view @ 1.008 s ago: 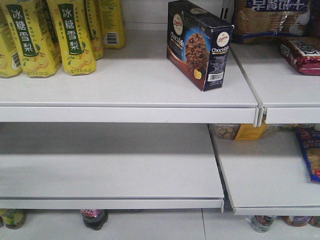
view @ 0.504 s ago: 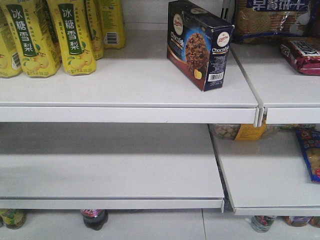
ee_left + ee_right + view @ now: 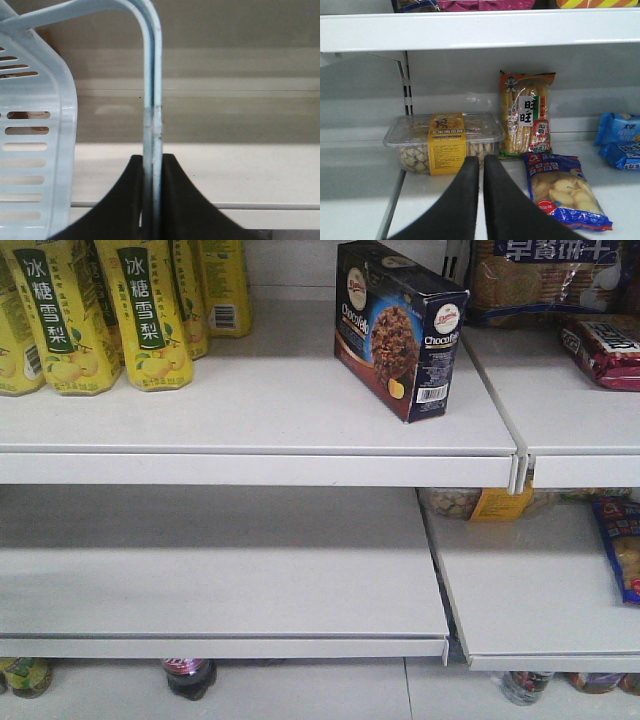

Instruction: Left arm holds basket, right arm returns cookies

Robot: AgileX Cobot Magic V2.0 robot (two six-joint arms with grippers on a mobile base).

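My left gripper (image 3: 152,200) is pinched on the pale blue hoop handle (image 3: 152,100) of the basket (image 3: 35,150), whose slotted wall hangs just to the left of my fingers. My right gripper (image 3: 481,190) has its fingers pressed together on nothing, pointing at a clear tub of snacks (image 3: 445,142) with a yellow label on a lower shelf. The cookie box (image 3: 398,328) stands upright on the upper shelf (image 3: 250,400), turned at an angle, well right of the yellow drink bottles (image 3: 100,310).

Basket (image 3: 35,150) cut off at left edge; bottles (image 3: 188,676) under lowest shelf half hidden
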